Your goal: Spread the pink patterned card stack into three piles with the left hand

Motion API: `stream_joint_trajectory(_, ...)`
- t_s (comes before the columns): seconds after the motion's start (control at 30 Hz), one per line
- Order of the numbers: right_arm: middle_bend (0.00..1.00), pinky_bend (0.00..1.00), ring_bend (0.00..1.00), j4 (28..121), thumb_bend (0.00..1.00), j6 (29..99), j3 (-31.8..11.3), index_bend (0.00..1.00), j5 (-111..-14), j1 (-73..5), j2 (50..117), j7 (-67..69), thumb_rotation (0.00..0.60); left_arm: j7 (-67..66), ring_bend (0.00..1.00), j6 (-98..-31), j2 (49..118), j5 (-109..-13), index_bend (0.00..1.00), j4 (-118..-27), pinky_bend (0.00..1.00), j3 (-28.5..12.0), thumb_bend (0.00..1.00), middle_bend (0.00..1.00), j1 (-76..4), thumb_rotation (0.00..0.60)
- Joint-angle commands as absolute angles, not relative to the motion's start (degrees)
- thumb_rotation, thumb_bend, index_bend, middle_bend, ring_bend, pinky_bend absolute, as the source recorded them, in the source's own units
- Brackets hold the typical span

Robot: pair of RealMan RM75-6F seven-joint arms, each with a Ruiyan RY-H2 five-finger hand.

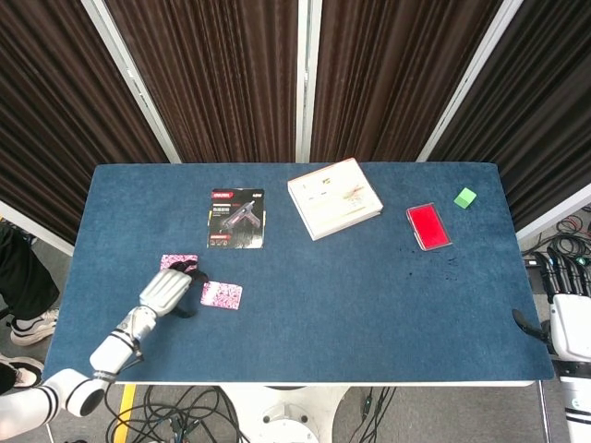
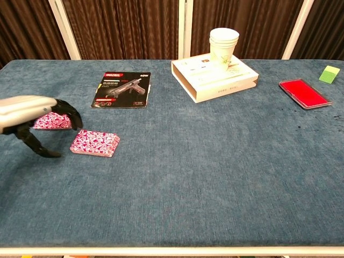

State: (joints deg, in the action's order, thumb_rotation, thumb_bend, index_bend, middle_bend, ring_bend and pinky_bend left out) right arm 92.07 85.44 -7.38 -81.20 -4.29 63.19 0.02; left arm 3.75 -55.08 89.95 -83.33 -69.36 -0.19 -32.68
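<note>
The pink patterned card stack (image 1: 223,295) (image 2: 95,143) lies at the front left of the blue table (image 1: 369,277). A thinner pile of the same cards (image 1: 174,262) (image 2: 51,121) sits a little behind and left of it, partly covered by my hand. My left hand (image 1: 167,290) (image 2: 33,114) hovers just left of the stack, fingers (image 2: 70,113) arched and apart from the thumb, holding nothing. My right hand (image 1: 570,325) hangs off the table's right edge; how its fingers stand is unclear.
A glue-gun package (image 1: 236,217) lies behind the cards. A white box (image 1: 333,197) carries stacked paper cups (image 2: 223,47). Further right are a red case (image 1: 428,225) and a green block (image 1: 465,197).
</note>
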Motion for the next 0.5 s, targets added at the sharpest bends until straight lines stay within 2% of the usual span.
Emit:
stream_joint_trajectory(0.03, 0.00, 0.00, 0.00, 92.05, 0.13, 85.50, -7.38, 0.02, -81.24, -4.27, 63.16, 0.11, 0.600, 1.86, 0.11, -55.73, 91.71, -82.85, 0.31, -69.02, 0.19, -0.96, 0.14, 0.32, -32.84, 0.600)
stream_joint_trajectory(0.5, 0.00, 0.00, 0.00, 92.19, 0.13, 85.21, -7.41, 0.02, -80.90, -4.29, 62.89, 0.34, 0.600, -2.23, 0.11, -55.25, 92.46, -80.50, 0.31, -71.33, 0.19, -2.60, 0.14, 0.30, -33.58, 0.600)
